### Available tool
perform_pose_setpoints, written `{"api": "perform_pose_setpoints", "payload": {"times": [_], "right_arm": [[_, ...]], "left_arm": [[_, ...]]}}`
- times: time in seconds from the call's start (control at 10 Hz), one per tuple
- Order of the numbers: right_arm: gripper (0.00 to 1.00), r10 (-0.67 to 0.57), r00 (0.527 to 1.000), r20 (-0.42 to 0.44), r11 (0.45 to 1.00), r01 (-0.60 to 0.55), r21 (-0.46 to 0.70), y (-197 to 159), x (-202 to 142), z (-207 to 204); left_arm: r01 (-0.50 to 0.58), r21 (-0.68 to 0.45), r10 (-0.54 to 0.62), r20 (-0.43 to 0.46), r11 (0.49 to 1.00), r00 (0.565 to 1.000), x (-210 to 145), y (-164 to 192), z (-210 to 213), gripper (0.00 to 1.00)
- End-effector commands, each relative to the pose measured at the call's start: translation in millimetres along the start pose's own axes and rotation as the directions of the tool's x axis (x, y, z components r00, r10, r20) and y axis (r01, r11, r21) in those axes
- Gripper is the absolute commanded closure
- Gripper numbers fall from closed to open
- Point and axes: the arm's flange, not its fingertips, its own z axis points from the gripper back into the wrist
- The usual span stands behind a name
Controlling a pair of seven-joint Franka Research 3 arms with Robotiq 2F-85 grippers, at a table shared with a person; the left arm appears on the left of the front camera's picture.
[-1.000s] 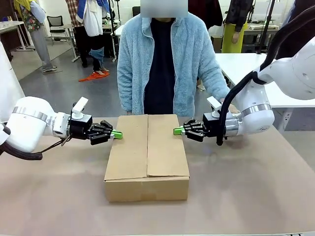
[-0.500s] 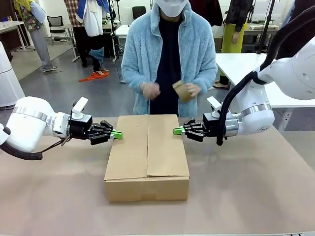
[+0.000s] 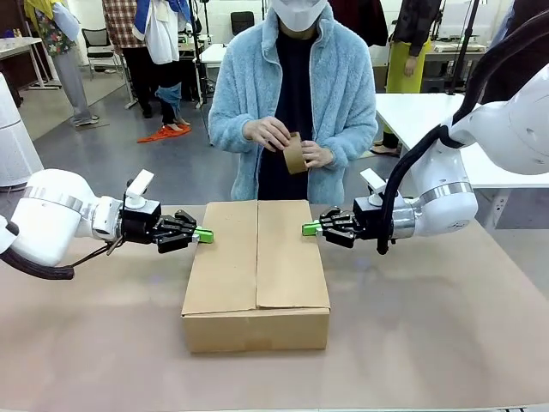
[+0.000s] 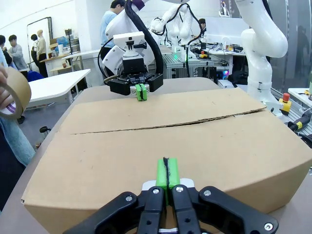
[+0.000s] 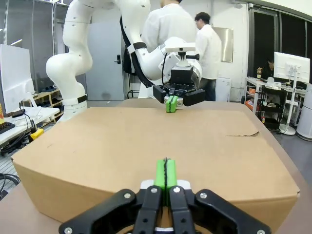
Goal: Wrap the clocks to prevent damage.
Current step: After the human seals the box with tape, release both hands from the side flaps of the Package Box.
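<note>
Person's hands [image 3: 287, 144] now raising tape roll [image 3: 295, 154] higher; I'm pinning box [image 3: 257, 266] w/ both jaws together; flaps popping if I'm slipping.

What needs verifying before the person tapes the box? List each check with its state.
1. Cardboard box flaps closed: ok, only a thin seam shows.
2. Left gripper shut, pads at the box's side: ok.
3. Right gripper shut, pads at the opposite side: ok.
4. Pads actually pressing the box: cannot tell.
5. Tape roll in the person's hands: ok, above the box's far end.
6. Clocks wrapped inside: cannot tell.
</note>
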Motion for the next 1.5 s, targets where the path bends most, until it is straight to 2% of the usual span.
{"api": "perform_pose_setpoints", "payload": {"times": [0.0,1.4], "right_arm": [[0.99,0.006,1.0,-0.005,1.0,-0.006,-0.018,3.0,-2.8,-1.8],[0.99,0.006,1.0,-0.005,1.0,-0.006,-0.018,3.0,-2.8,-1.8]], "left_arm": [[-0.002,0.004,0.002,-0.004,1.0,1.0,-3.1,0.3,-1.5,0.99],[-0.002,0.004,0.002,-0.004,1.0,1.0,-3.1,0.3,-1.5,0.99]]}}
